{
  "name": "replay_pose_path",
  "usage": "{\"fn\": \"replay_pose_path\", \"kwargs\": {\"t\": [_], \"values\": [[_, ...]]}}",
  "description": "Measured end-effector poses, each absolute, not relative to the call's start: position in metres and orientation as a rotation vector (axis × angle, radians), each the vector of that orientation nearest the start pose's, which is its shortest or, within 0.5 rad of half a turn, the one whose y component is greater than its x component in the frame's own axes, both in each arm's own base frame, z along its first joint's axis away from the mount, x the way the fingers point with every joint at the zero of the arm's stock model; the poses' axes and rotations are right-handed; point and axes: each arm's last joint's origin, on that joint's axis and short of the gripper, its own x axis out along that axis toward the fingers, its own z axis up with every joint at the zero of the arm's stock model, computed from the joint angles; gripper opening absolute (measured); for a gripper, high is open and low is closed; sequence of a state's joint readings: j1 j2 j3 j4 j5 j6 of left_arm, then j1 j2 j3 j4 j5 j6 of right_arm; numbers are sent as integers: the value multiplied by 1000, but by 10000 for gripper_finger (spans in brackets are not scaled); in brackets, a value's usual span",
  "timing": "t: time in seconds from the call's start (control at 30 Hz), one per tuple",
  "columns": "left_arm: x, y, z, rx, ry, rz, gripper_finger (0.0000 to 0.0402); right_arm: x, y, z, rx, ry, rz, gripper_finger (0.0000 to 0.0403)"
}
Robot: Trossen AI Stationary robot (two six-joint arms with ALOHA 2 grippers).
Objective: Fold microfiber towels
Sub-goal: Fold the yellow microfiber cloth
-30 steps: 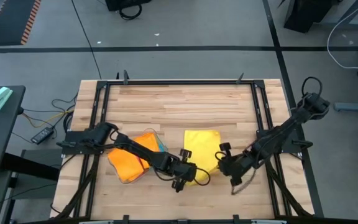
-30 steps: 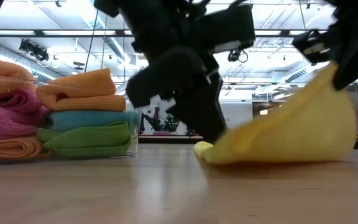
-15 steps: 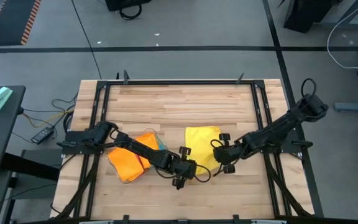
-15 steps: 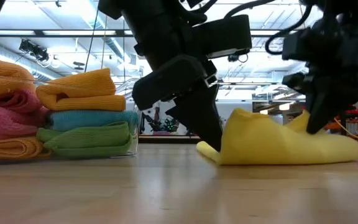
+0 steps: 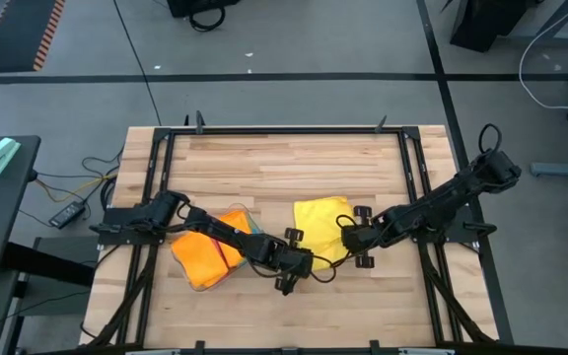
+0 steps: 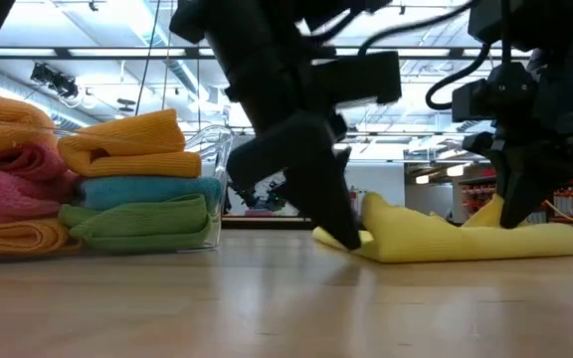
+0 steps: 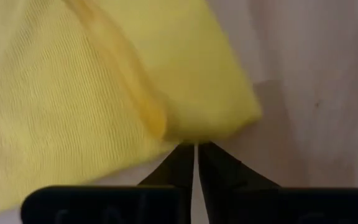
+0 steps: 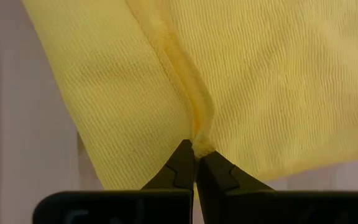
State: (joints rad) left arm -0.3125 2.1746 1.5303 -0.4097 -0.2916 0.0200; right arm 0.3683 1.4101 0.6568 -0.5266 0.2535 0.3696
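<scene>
A yellow microfiber towel lies low on the wooden table, partly folded over on itself. My left gripper stands at its near left corner, its fingers all but shut. My right gripper is shut on the towel's right side, low over the table. Left of them, folded orange, blue and green towels are stacked in a clear tray. The tray rests on the table top. My left gripper meets the edge of the towel's folded near left corner with its fingertips only, slanting down from the table's left; the corner rests on the table. My right gripper pinches a hemmed edge of the yellow towel between its two fingertips. It comes steeply from above. The cloth puckers at the tips and lies slack on the layer below.
Pink and orange folded towels are piled at the far left of the low view. A black metal frame borders the table. Bare wood lies beyond the yellow towel, toward the far edge.
My right gripper has gone down and toward the table's left and far side, turning as it went. It carried the towel's raised right side over; the cloth that stood up like a tent now lies low and folded on itself. The left corner stayed put.
</scene>
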Motion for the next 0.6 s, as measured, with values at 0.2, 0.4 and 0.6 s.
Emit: {"fn": "replay_pose_path", "kwargs": {"t": [0.2,0.4,0.6], "values": [[429,-129,135,352,1023,-37,12,211,71,158,-75,1184,-159,9],[429,-129,135,356,1023,-39,14,208,68,155,-16,1237,-177,9],[433,-127,139,390,1006,-24,24,208,68,155,1,1236,-186,9]]}}
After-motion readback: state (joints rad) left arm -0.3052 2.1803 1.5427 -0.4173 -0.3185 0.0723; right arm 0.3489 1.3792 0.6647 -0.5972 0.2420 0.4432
